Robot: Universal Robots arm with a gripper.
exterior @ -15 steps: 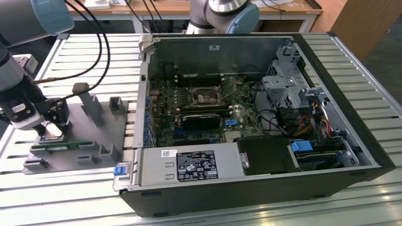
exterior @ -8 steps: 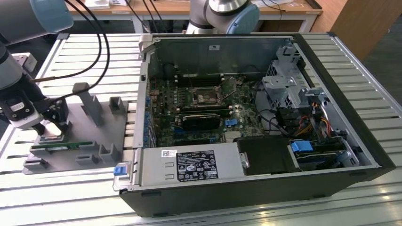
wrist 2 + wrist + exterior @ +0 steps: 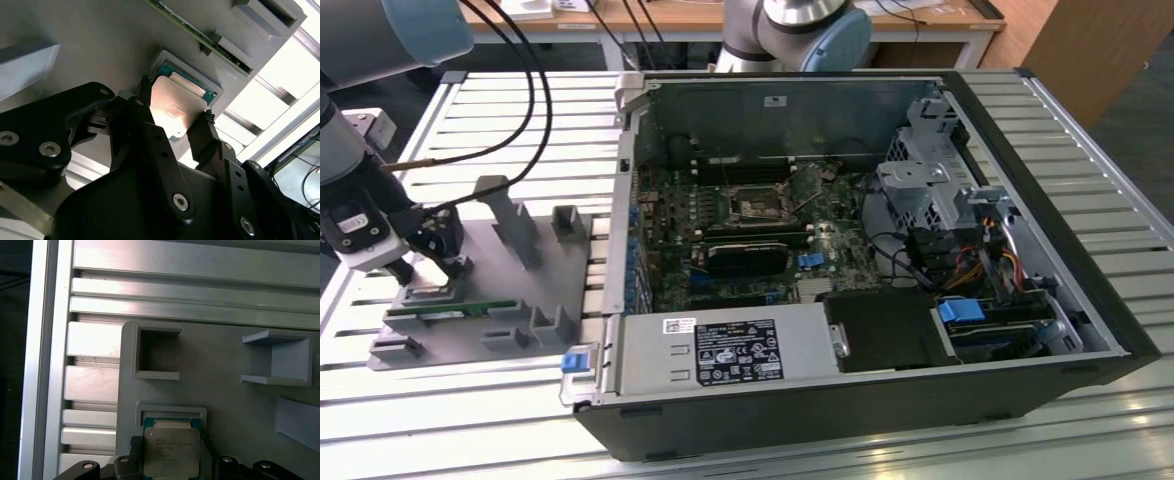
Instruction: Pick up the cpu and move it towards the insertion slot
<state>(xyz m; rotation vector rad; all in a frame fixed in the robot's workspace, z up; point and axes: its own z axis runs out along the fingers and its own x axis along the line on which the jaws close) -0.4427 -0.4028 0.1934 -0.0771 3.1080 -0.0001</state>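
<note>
Silvery square cpu, green-edged, between fingertips of black claw

Silver-topped cpu clasped at two opposite edges by the black gripper, at a rimmed pocket in a grey holder plate lying on a slatted aluminium table.

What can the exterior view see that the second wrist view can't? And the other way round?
Exterior view's extras: the open computer case and, inside it, the slot. Second wrist view's extras: the cpu up close, with the gripper closed on two opposite edges of it. Both share the grey holder and the green memory stick lying on it.
</note>
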